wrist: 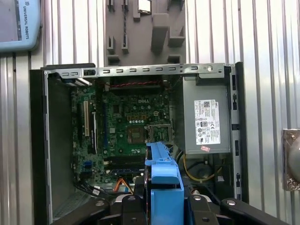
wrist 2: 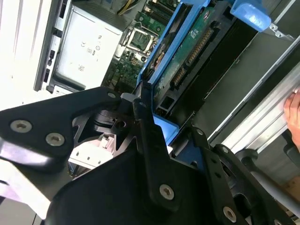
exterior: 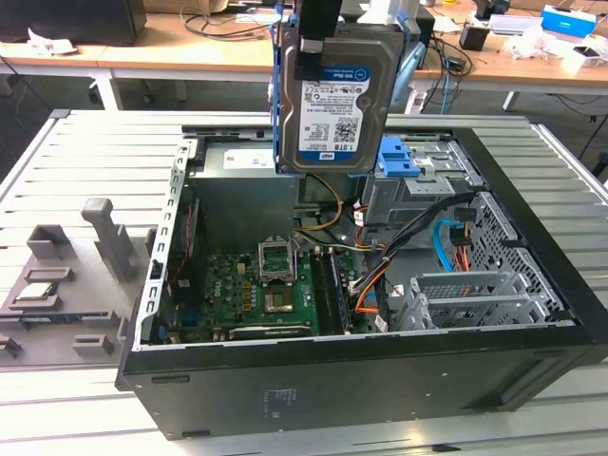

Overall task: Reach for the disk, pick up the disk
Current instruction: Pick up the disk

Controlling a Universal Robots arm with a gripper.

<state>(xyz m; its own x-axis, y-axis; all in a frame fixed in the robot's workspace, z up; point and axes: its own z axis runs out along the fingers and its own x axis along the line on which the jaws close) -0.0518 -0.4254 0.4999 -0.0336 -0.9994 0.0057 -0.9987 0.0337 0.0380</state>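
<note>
**Disk clamped and hanging above the open case**

Your claw [exterior: 313, 47] is closed on the upper part of the disk [exterior: 334, 104], with one black finger pressed against the label face. In the exterior view the disk hangs upright, its label towards the camera and blue along both side edges. It is clear above the open computer case [exterior: 380, 380]. Below it you can see the motherboard [exterior: 247, 290]. Just beside the disk's lower corner, on the exterior view's right, a bare blue bracket [exterior: 397, 157] sits in the drive bay. The case lies on the slatted worktop [exterior: 85, 152]. A grey holder [exterior: 66, 275] carrying a small square chip [exterior: 36, 290] sits well apart on the exterior view's left. In the first wrist view the power supply [wrist: 206, 122] lies just beside the disk's blue edge.
</note>
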